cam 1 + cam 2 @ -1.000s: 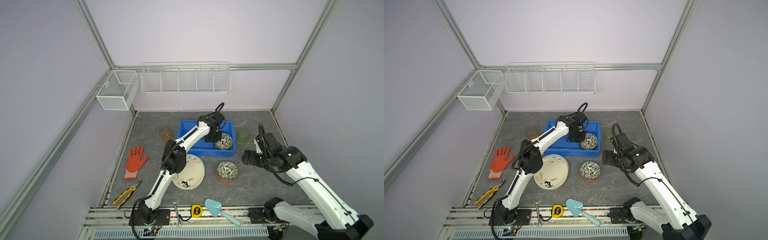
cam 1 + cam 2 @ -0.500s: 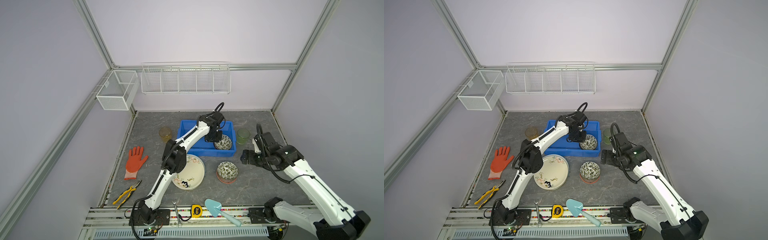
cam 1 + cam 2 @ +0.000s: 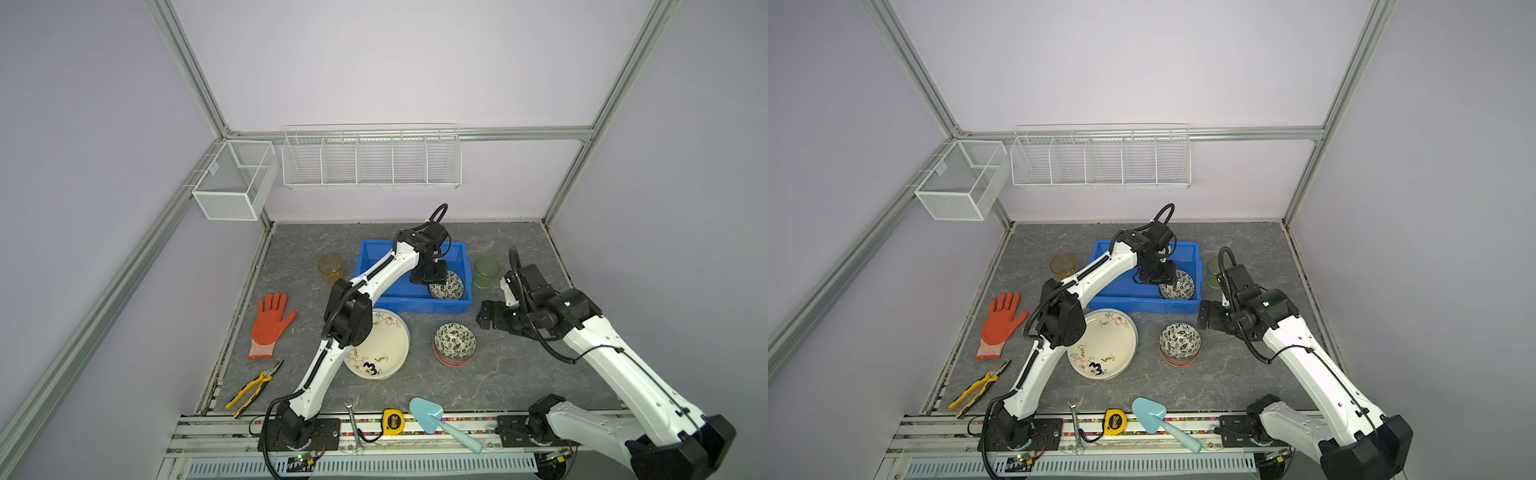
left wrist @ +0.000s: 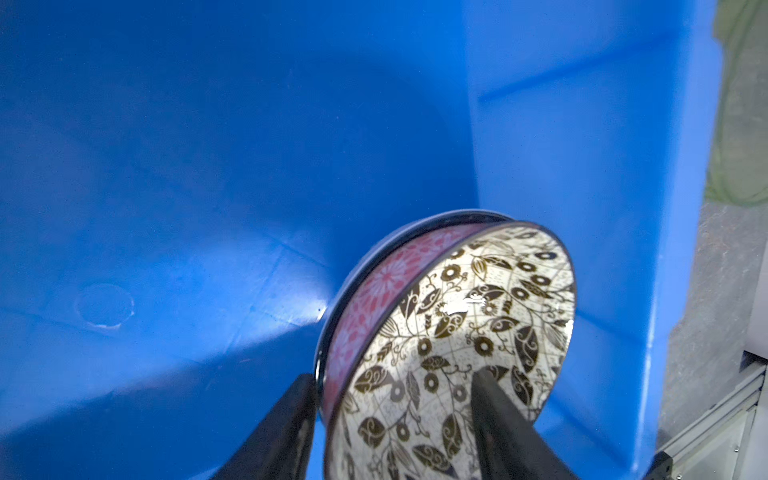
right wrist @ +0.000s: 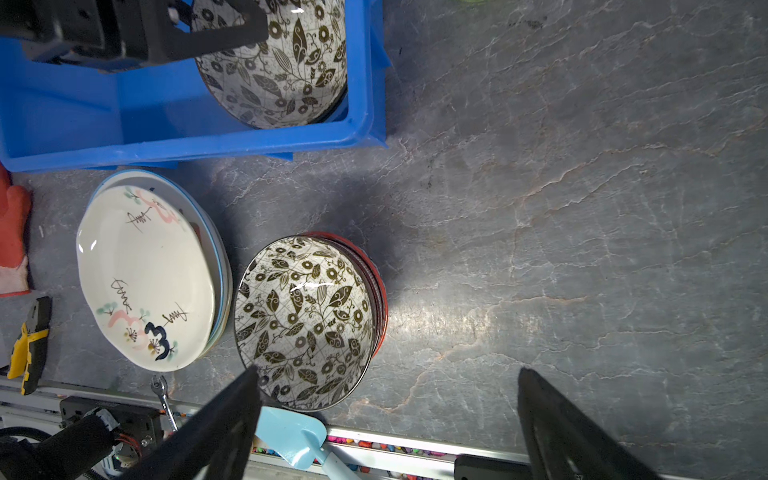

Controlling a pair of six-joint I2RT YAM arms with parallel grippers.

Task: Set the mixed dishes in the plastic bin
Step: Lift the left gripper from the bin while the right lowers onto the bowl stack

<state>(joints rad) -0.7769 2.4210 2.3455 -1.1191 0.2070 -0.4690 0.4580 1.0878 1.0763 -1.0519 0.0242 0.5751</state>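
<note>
Blue plastic bin point(image 3: 415, 304) holds the leaf bowl point(image 3: 451, 286) in its near right corner; left tool point(image 4: 392, 376), spread astride the rim, should lift straight up. Right tool point(image 5: 388, 370) gapes, empty.

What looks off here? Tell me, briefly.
The leaf bowl in the blue bin seems tilted against the corner wall, left claw open astride its rim. The cream plate sits off-centre on the plates beneath. Nothing spilled or broken.
</note>
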